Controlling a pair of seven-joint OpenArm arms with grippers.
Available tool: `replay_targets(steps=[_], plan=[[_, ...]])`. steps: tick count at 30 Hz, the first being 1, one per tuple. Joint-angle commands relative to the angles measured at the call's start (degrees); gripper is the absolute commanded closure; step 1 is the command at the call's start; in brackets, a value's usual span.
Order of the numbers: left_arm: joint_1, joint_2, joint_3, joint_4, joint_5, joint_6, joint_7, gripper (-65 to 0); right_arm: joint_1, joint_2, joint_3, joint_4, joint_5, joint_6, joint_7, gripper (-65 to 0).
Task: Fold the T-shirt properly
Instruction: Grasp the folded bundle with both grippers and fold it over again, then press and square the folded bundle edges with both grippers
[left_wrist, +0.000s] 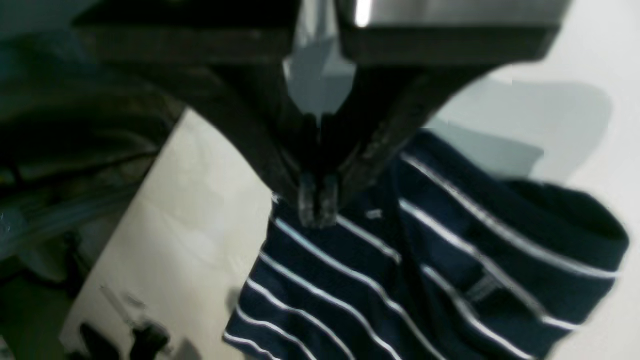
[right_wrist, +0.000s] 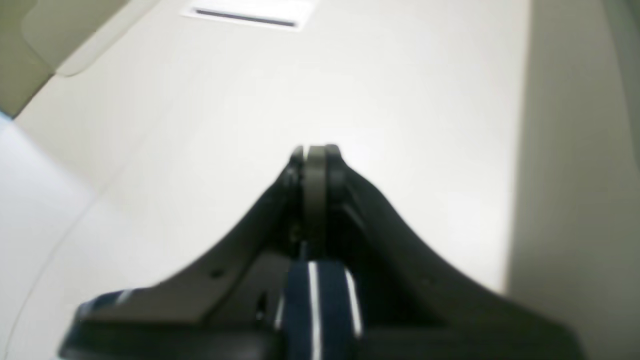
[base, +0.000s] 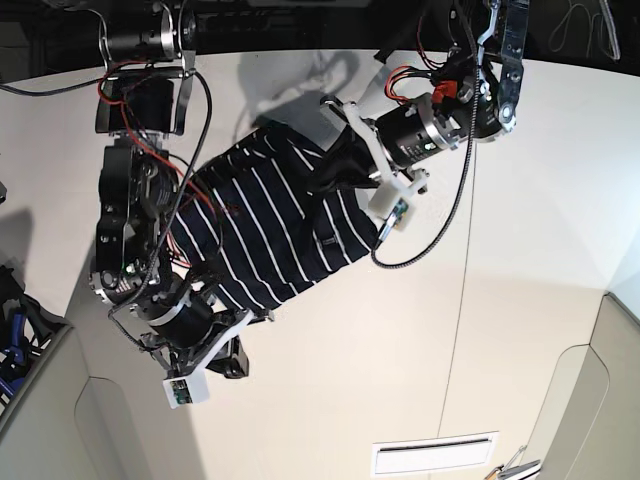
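I have both grippers, left gripper (left_wrist: 318, 207) and right gripper (right_wrist: 315, 155), shut and empty above T-shirt (base: 262, 225) near bench's far-left corner; 0 folds finished.

T-shirt (right_wrist: 317, 305) partly behind right tool (right_wrist: 315, 155)

T-shirt (base: 265, 225) apparently between both claws
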Motion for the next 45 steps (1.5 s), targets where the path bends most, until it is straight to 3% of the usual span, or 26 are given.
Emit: replay_targets(steps=[1, 3, 10, 19, 26, 31, 38, 41, 45], plan=[[-0.31, 0.9, 0.11, -0.9, -1.09, -0.44, -0.72, 0.0, 2.29, -0.13, -0.02, -2.08, 0.74, 1.25, 2.03, 0.0], [-0.76, 1.66, 0.11, -4.57, -1.09, -0.44, -0.76, 0.0, 3.87, -0.13, -0.31, -8.85, 0.74, 3.17, 3.43, 0.0], [-4.02, 1.77, 0.11, -15.56, -1.18, -0.44, -0.98, 0.0, 5.64, 0.7, -0.42, -25.29, 0.74, 5.35, 6.95, 0.0], [-5.38, 1.75, -0.09, -20.2, -1.07, -0.44, -0.98, 0.0, 3.91, 4.48, -0.42, -26.4, 2.36, 5.57, 6.16, 0.0], [-8.76, 1.75, -3.82, -20.2, 2.4, 1.31, -0.07, 0.0, 3.72, 7.37, -0.33, -26.4, 8.52, 5.57, -1.03, 0.0], [-12.72, 1.73, -8.28, -20.2, 2.4, 1.75, 1.29, 0.0, -0.72, 9.22, -0.26, -21.75, 12.44, 5.6, -2.12, 0.0], [-16.44, 1.64, -9.86, -20.31, 2.54, 2.75, 1.2, 0.0, -11.56, 9.03, -0.24, -9.68, 17.05, 5.53, -3.17, 0.0], [-17.46, 1.62, -9.75, -20.31, 3.65, 5.27, 0.52, 0.0, -15.72, 8.68, -0.26, -4.83, 17.42, 5.53, -3.28, 0.0], [-18.99, 1.25, -9.88, -20.17, 4.2, 5.75, 0.79, 0.0, -18.38, 8.07, -0.24, -0.52, 16.35, 5.51, -3.21, 0.0]])
